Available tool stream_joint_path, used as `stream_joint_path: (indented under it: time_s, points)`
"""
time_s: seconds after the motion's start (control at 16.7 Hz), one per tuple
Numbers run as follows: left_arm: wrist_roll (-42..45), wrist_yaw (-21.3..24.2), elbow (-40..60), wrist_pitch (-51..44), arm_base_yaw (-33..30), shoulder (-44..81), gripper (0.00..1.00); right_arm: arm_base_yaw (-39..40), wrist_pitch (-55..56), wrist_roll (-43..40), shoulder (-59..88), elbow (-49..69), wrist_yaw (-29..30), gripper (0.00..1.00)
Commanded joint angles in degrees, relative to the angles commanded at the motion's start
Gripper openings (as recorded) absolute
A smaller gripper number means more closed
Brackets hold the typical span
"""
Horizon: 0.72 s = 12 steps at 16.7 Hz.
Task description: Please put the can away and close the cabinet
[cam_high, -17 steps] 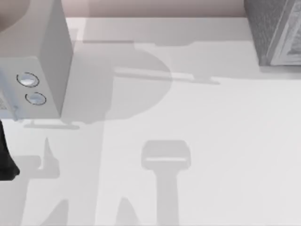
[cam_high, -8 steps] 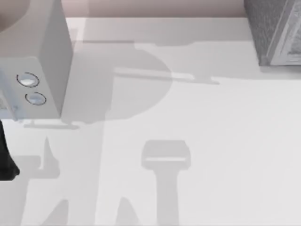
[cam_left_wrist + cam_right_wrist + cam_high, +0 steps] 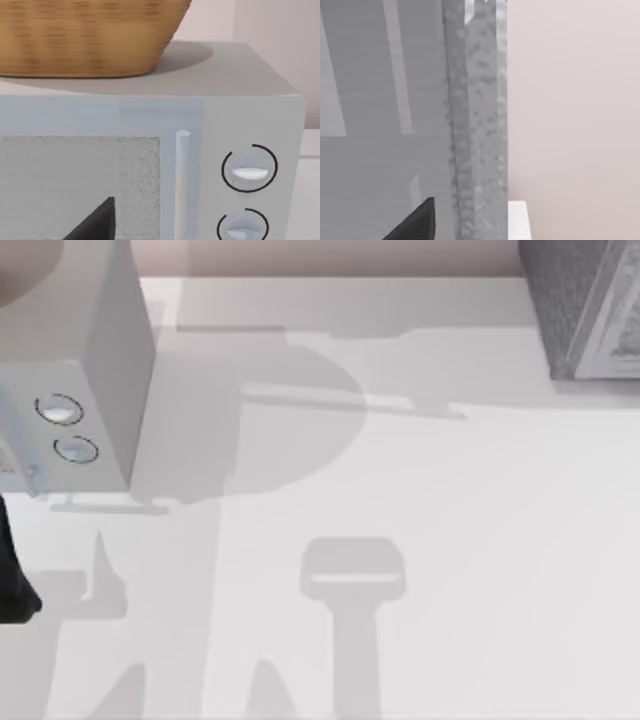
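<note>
Although your top view spreads a wide white table (image 3: pixel 450 570) before you, crossed by grey shadows, you see little standing on it; at the left edge sits a pale grey microwave (image 3: pixel 100 360), and your left wrist view faces its front closely; at the far right corner stands the speckled grey cabinet (image 3: pixel 580 305), whose side your right wrist view looks along at close range against a pinkish wall (image 3: pixel 570 100); on top of the microwave rests a woven wicker basket (image 3: pixel 90 35), touching its roof; below it you see the microwave's door window (image 3: pixel 75 185), an upright pale handle (image 3: pixel 182 180) beside it, and two round knobs (image 3: pixel 249 169) stacked one over the other at the panel's side; a dark piece of your left arm (image 3: pixel 12 580) shows at the table's left edge; I cannot tell whether either gripper is spread or pressed together; nor can I tell you where the can lies.
</note>
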Motion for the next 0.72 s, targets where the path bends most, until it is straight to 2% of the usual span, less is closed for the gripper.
stream_joint_path:
  time_s: [0.42,0.72]
  points:
    - [0.00,0.00,0.00,0.00,0.00,0.00,1.00,0.06,-37.18,-0.03,-5.09,30.87,-0.27,1.00]
    - [0.00,0.00,0.00,0.00,0.00,0.00,1.00,0.61,-52.36,-0.20,-8.70,44.73,0.38,1.00]
